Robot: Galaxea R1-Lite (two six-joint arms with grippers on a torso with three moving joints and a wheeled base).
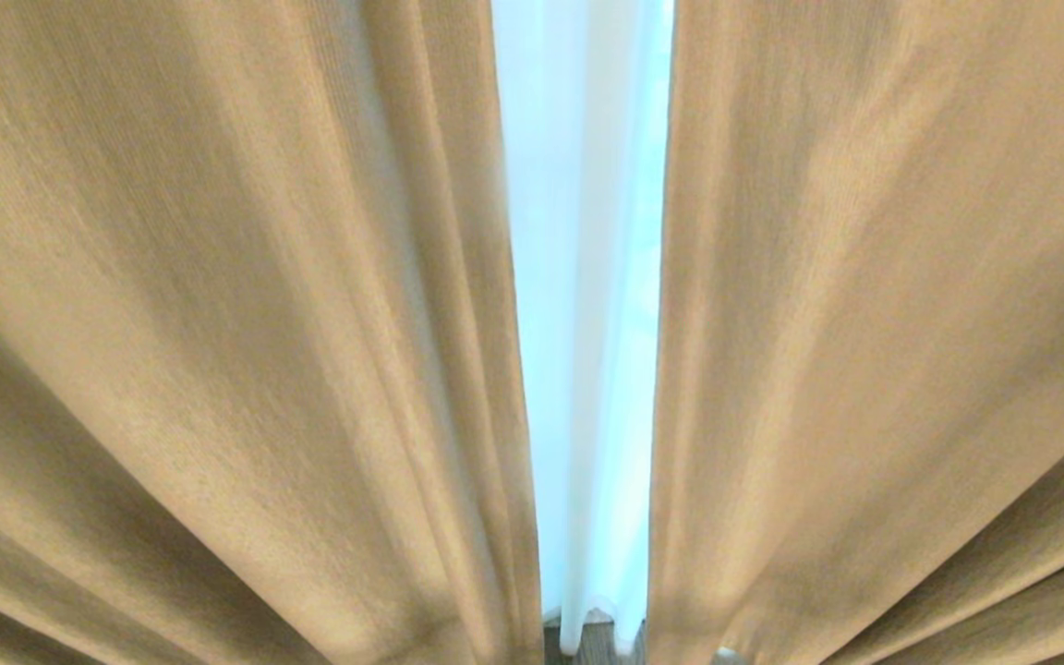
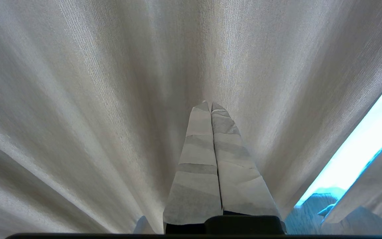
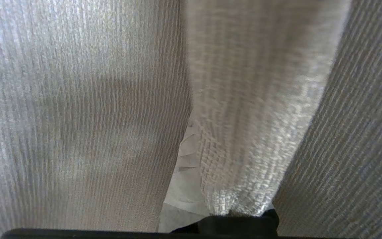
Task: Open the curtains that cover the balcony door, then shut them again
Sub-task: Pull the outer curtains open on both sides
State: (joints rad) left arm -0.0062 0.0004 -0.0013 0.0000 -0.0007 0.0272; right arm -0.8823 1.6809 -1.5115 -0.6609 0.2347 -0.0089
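1. Left gripper (image 2: 211, 105): seen in the left wrist view only. Its two tape-wrapped fingers (image 2: 197, 159) are pressed together along their whole length, with no gap and nothing between them. The tips point at a fold of the curtains (image 2: 95, 99); whether they touch the cloth cannot be told.

2. Right gripper (image 3: 191, 139): seen in the right wrist view only, largely hidden. A fold of curtain cloth (image 3: 250, 132) hangs in front of it, and only a strip of one taped finger (image 3: 186, 172) shows between two folds. The fingers are fully closed. Whether any cloth is caught between them cannot be told, though fabric lies against the gripper on both sides.

3. Curtains, head view: two heavy beige panels, one at left (image 1: 218, 323) and one at right (image 1: 883, 323), fill the frame close to the camera. They stand apart at centre, leaving a narrow vertical gap.

4. In that gap hangs the thin white layer (image 1: 587, 277), brightly lit from behind. Its hem ends just above a small patch of floor (image 1: 597, 646).

5. Balcony door: hidden behind the curtains in every view.

6. Writing, brands, labels: none readable.
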